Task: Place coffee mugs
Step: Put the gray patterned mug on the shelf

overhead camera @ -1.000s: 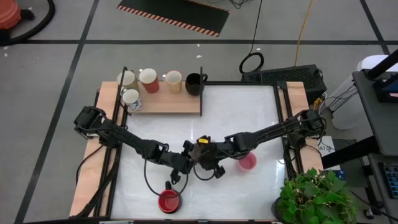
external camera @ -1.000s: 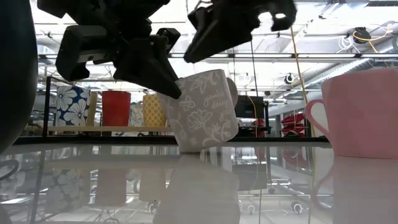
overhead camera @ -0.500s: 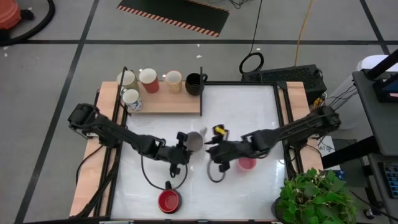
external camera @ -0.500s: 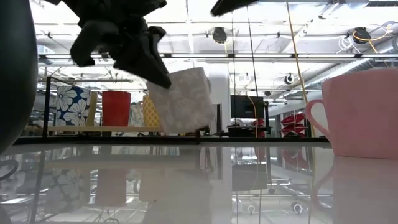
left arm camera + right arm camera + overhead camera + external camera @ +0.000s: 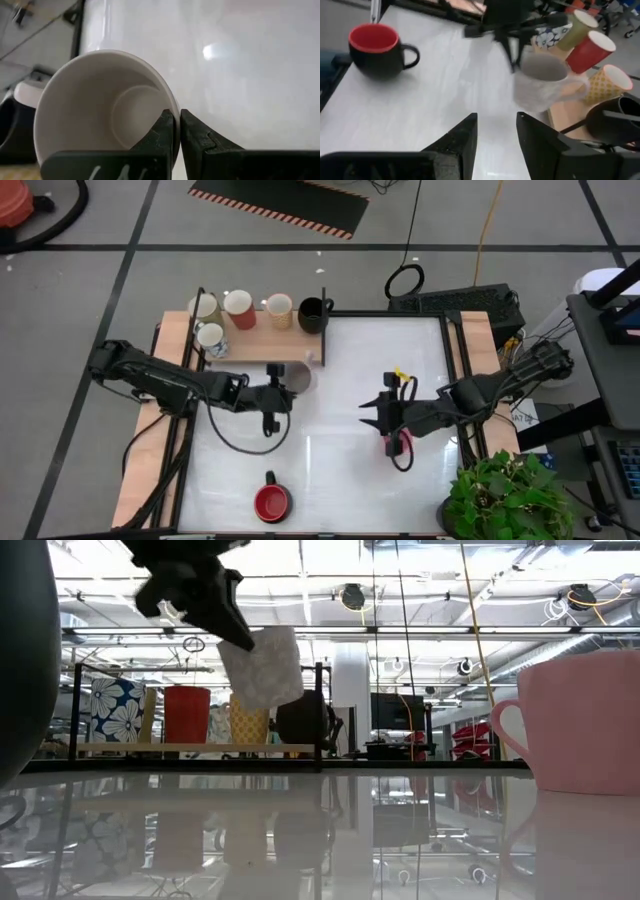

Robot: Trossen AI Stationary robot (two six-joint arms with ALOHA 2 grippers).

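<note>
Left hand (image 5: 176, 131) pinches pale grey floral-patterned mug (image 5: 262, 666) by its rim.

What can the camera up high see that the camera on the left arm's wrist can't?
Only the high view shows the whole table, the right claw open over the pink mug, the red-inside mug near the front edge, and the wooden shelf with five mugs parked on it.

Only the left wrist view looks right down into the grey mug: it is plain white inside and empty, with one finger inside the rim and one outside.

Both show the left claw shut on the grey mug, held above the white table.
</note>
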